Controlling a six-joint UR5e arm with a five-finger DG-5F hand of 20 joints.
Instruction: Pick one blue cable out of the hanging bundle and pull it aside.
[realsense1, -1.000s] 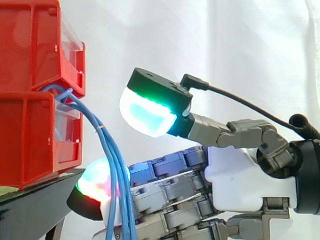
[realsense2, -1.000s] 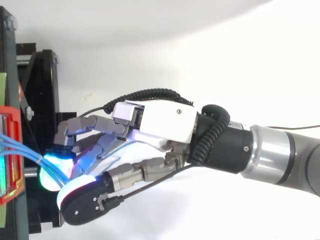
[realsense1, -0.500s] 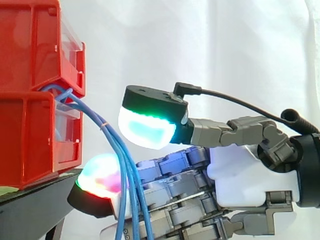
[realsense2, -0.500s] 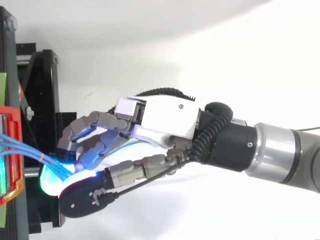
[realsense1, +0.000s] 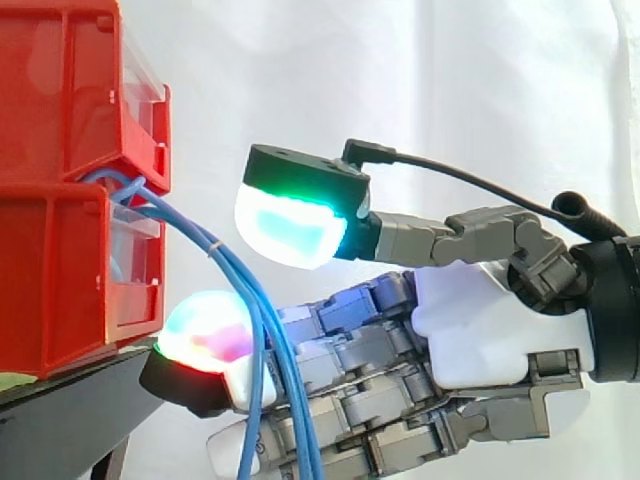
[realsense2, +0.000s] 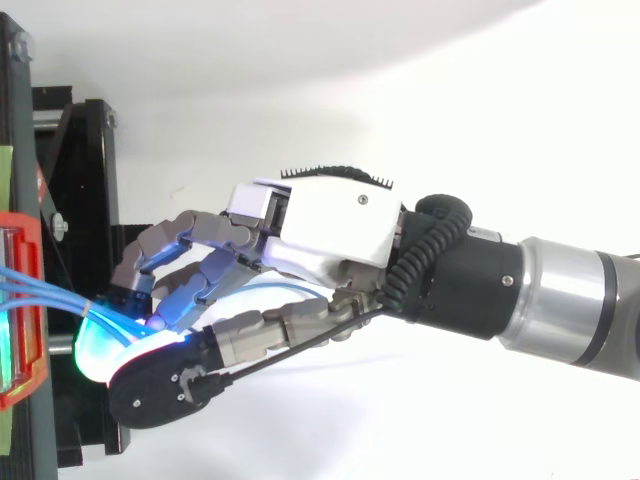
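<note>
Bright white curtain (realsense1: 480, 90) with soft vertical folds, black stand (realsense1: 60, 430) low at left

The red bins (realsense1: 60, 230) look like glossy moulded plastic; the blue cables (realsense1: 237, 278) have smooth, faintly shiny sheathing; the hand (realsense1: 490, 330) has a glossy white plastic shell, matt grey links and translucent pads (realsense1: 290, 228); the arm (realsense2: 575, 310) is brushed metal; the curtain (realsense1: 470, 90) is soft cloth.

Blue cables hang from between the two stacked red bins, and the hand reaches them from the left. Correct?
No: the hand reaches the blue cables from the right, as the side view shows. They do hang from between the two stacked red bins.
</note>
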